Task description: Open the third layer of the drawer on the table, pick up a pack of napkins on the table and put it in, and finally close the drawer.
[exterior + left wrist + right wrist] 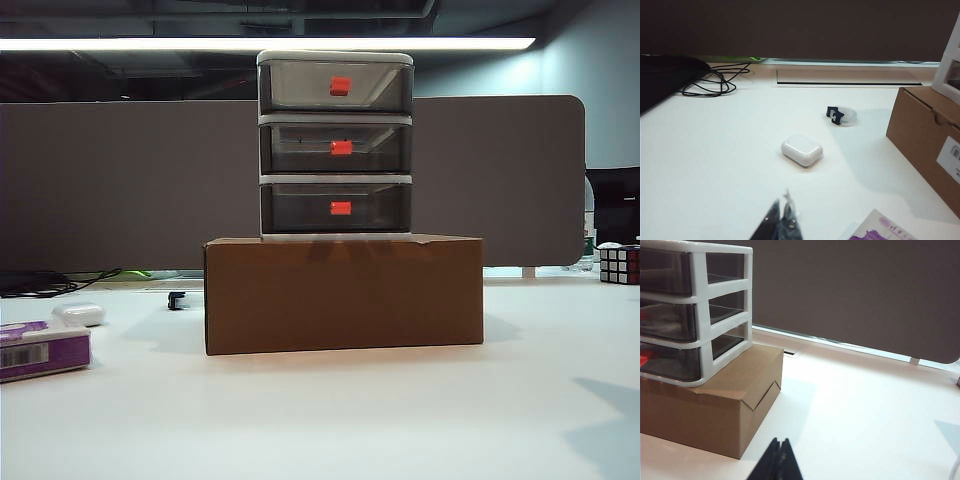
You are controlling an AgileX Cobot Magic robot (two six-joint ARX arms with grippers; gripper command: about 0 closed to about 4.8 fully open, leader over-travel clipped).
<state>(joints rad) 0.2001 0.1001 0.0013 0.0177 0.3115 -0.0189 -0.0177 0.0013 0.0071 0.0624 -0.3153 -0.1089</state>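
The drawer point(335, 145) is a white-framed cabinet of three smoky drawers with red-orange knobs, standing on a brown cardboard box point(343, 293). All three are pushed in, including the third layer point(336, 207) nearest the base. The cabinet's side point(700, 315) also shows in the right wrist view. The pack of napkins point(40, 350), purple and white with a barcode label, lies flat on the table point(400, 420) at the far left; its corner point(885, 231) shows in the left wrist view. My left gripper point(782, 204) is shut and empty beside that pack. My right gripper point(780, 441) is shut and empty, right of the box. Neither arm appears in the exterior view.
A small white rounded case point(802, 150) lies beyond the left gripper, with a black-and-clear clip point(840, 115) farther on. Black cables point(710, 82) lie at the table's back left. A Rubik's cube point(620, 263) stands at the far right. A dark partition wall point(120, 180) backs the table.
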